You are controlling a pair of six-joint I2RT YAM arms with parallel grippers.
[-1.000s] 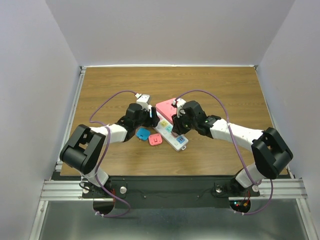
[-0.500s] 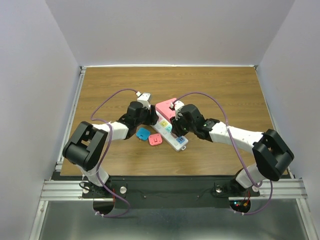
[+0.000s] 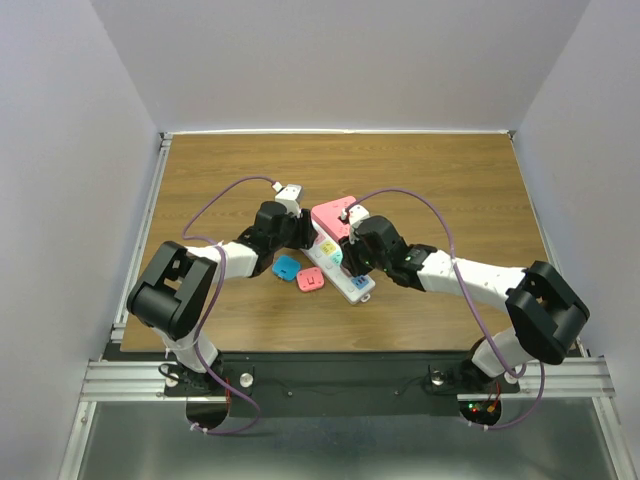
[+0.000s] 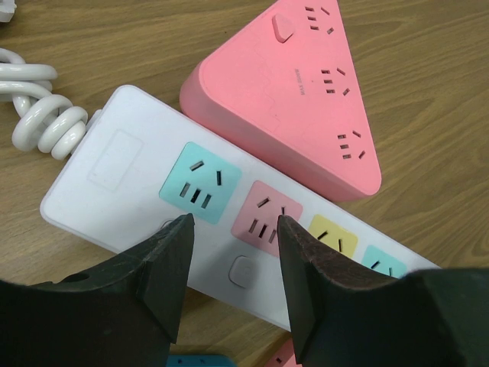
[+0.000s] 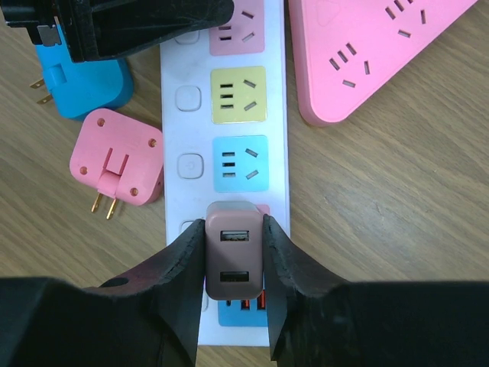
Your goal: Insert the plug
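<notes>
A white power strip (image 3: 342, 272) with coloured sockets lies mid-table. My right gripper (image 5: 234, 252) is shut on a pinkish-brown USB charger plug (image 5: 234, 264). It holds the plug upright over the pink socket near the strip's end (image 5: 276, 115); the prongs are hidden, so I cannot tell how deep it sits. In the top view the right gripper (image 3: 352, 262) is over the strip's near end. My left gripper (image 4: 233, 229) is open and empty over the strip's cable end (image 4: 114, 160), near the teal and pink sockets. It shows in the top view (image 3: 303, 238).
A pink triangular power strip (image 3: 328, 217) lies right beside the white one's far end. A blue plug (image 3: 287, 267) and a pink plug (image 3: 310, 281) lie on the wood left of the strip. The strip's white coiled cable (image 4: 42, 122) lies by the left gripper.
My right gripper has barely moved and is still over the strip's near end with the plug. My left gripper has shifted slightly toward the strip.
</notes>
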